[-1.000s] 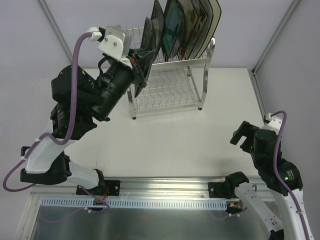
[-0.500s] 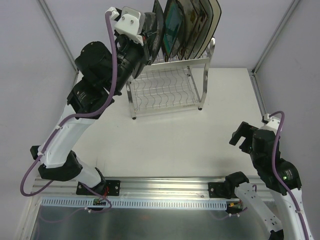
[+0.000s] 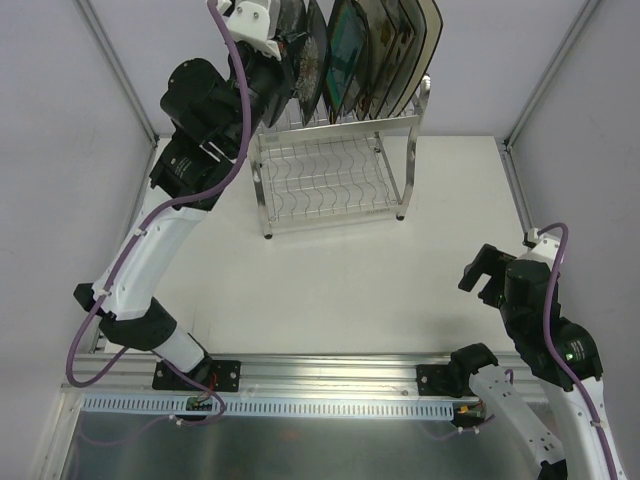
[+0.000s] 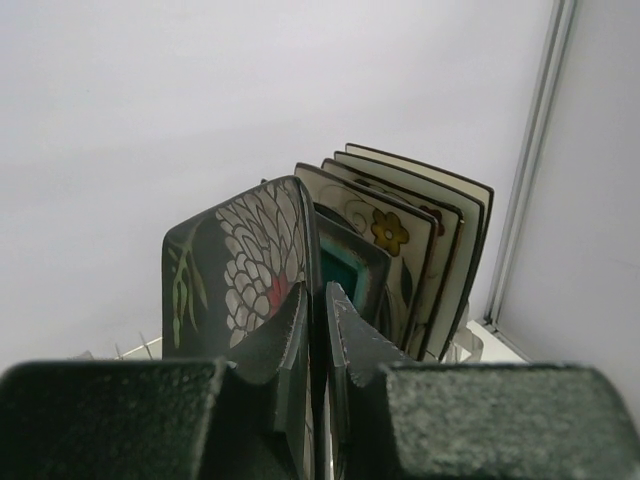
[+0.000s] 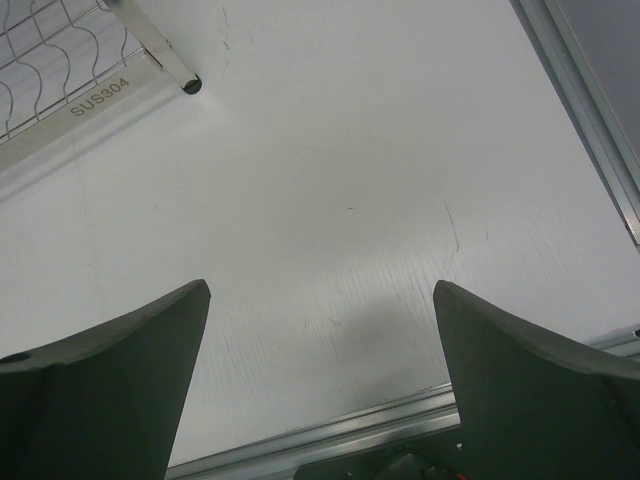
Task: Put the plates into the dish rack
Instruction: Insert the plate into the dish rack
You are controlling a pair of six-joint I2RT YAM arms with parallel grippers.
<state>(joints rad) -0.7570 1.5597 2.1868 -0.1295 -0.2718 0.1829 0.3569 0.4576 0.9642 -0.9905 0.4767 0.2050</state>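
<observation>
While the left gripper (image 4: 318, 318) clamps the near rim of the dark plate with white flowers (image 4: 245, 265), its wrist camera shows the two fingers (image 4: 280, 335) almost together, with only the plate's edge between them. That plate stands upright. Just behind it come a black and teal plate (image 4: 345, 272), a cream plate with flowers (image 4: 385, 232) and further cream dark-rimmed plates (image 4: 450, 240), all on edge in one row.

From the top camera, the left arm reaches high over the chrome dish rack (image 3: 340, 128), with its gripper at the left end of the row standing in the upper tier. A second ago the gripper was nearer the front, left of the rack at about upper-shelf height, with the plate tilted. Half a second ago it had moved back beside the row. Now it is closer to the far wall, with the plate close against the row. Whether the plate sits in a slot cannot be told. The right gripper (image 3: 485, 270) hangs above the white table (image 3: 350, 290) near its right edge, well apart from the rack, just as in both earlier frames.

On the right wrist camera, that gripper's fingers (image 5: 110, 370) are spread wide and grip nothing, with the table below. A rack foot (image 5: 190, 86) and a rail stamped SUS304 (image 5: 95, 98) show at the upper left.
</observation>
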